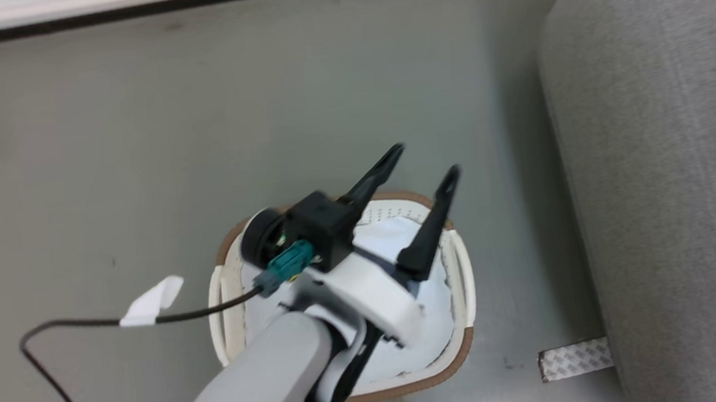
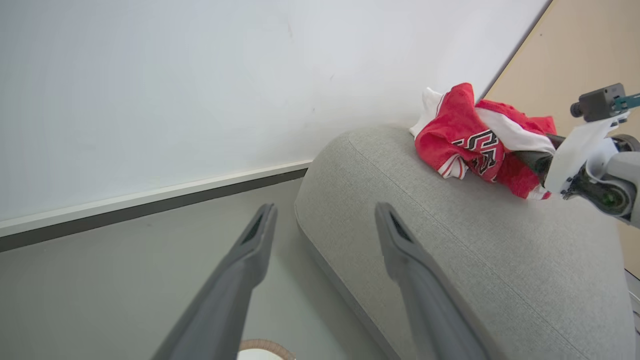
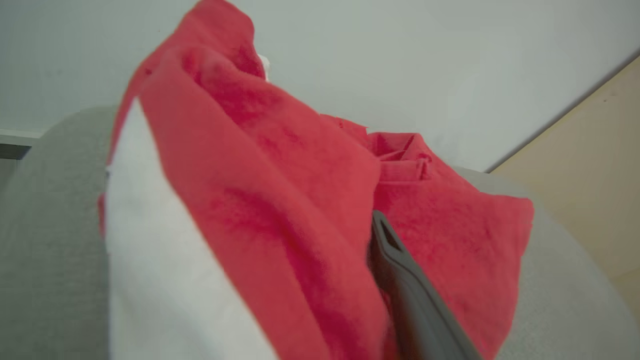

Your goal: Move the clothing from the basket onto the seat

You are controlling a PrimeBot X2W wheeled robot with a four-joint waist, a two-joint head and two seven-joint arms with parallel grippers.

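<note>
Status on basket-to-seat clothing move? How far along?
Done: red clothing lies bunched on the seat. In hand: right tool sits in that pile, grip unclear; left tool is open above the basket. Left: probably just pulling clear; the basket part I can see holds a white cloth, no red.

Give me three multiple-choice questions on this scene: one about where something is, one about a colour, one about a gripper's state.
1. Where does the clothing lie?
A. on the floor
B. on the seat
C. on a table

2. What colour is the rim of the basket?
A. brown
B. blue
C. black

3. How is the left gripper?
A. open, holding nothing
B. shut on the clothing
C. shut on a handle

Answers:
1 B, the red heap rests on the grey cushion in the left wrist view.
2 A, a brown band tops the cream wall.
3 A, its fingers stand apart above the basket with nothing between them.
</note>
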